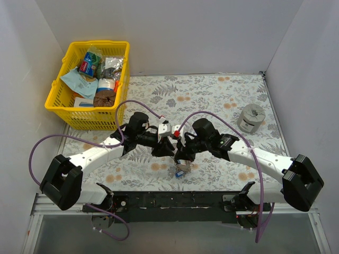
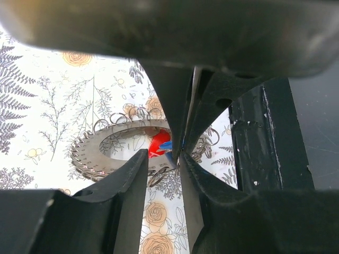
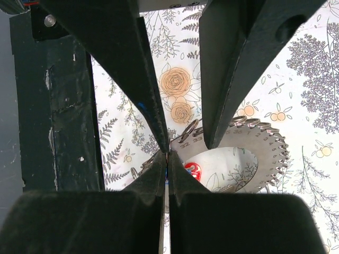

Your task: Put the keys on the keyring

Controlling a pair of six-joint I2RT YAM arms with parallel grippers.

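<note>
Over the near middle of the flowery table (image 1: pixel 212 95), two grippers nose to nose, tips almost touching.

Right gripper (image 3: pixel 167 165): jaws pressed tight together, pinching the rim of the keyring (image 2: pixel 87 152).

Left gripper (image 2: pixel 163 159): jaws a little way apart, with one black finger (image 2: pixel 130 182) on each side of the ring's edge. Hard to tell if touching it.

Keyring: big, thin and silver, with a bumpy rim all the way round and a wide hole in the middle. Held at one side by that tight pinch, just between the two grippers.

Right by the pinching tips, the keys (image 2: pixel 156 145): a red head and a blue head (image 2: pixel 166 143), both very small, peeking through the hole of the ring. Cannot tell whether already on the ring or only beside it.

Along the ring's edge, little wire loops (image 3: pixel 190 129), sitting in the gap between the left gripper's jaws.

Far left on the table, a yellow basket (image 1: pixel 85 120) full of packets. Far right, well apart from both arms, a squat grey cylinder (image 1: pixel 250 117).
</note>
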